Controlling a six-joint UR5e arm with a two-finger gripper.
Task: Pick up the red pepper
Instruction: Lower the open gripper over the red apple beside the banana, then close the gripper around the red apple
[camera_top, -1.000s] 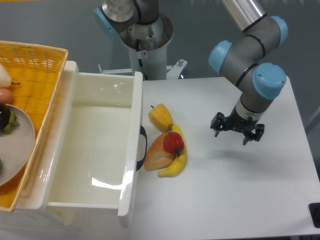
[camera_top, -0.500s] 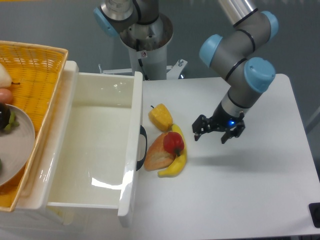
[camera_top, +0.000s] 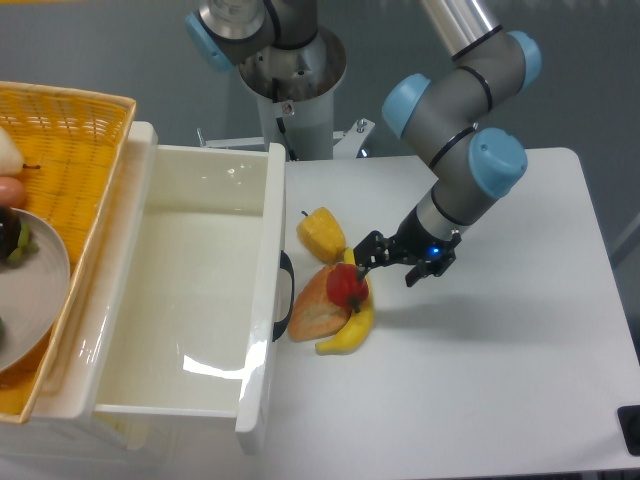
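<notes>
The red pepper (camera_top: 346, 286) is small, glossy and bright red. It rests on the orange-pink wedge piece (camera_top: 312, 306) and a banana (camera_top: 353, 328), just right of the drawer front. My gripper (camera_top: 391, 264) is open and empty. It hovers just right of the red pepper, its left finger close to the pepper's upper right side. The yellow pepper (camera_top: 321, 233) lies a little behind and to the left.
A white open drawer (camera_top: 190, 290) fills the left side, its dark handle (camera_top: 286, 295) beside the fruit. A yellow basket (camera_top: 60, 150) with a grey plate (camera_top: 30, 290) stands at the far left. The arm's base (camera_top: 290, 80) is at the back.
My gripper has moved left across the table, from the right side to right beside the red pepper. It stays open. The fruit has not moved.
</notes>
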